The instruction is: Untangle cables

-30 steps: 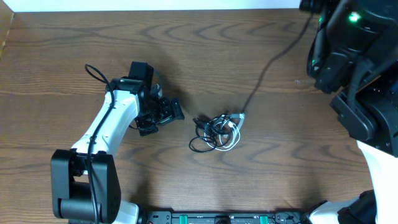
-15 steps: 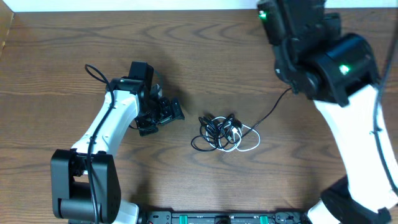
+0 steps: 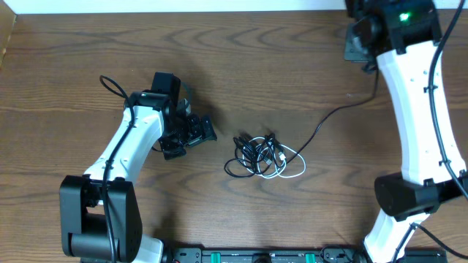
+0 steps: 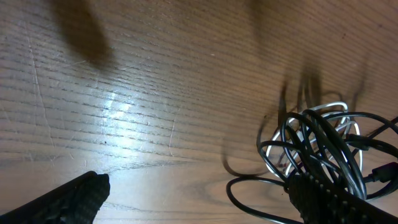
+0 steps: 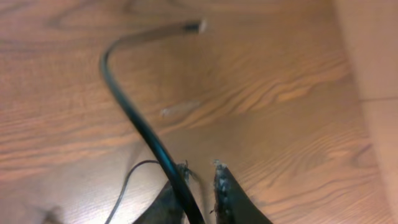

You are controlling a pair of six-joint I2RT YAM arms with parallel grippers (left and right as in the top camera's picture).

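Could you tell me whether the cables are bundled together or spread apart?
Mostly bundled: the cables form one tangled coil, with only one black cable drawn out towards the right end effector.

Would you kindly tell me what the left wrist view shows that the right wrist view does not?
Only the left wrist view shows the tangled cable bundle, black and white loops lying ahead of the wide-open left hand. Only the right wrist view shows a single black cable running out from between the fingers of the right hand to its plug end. Both show the wooden table.
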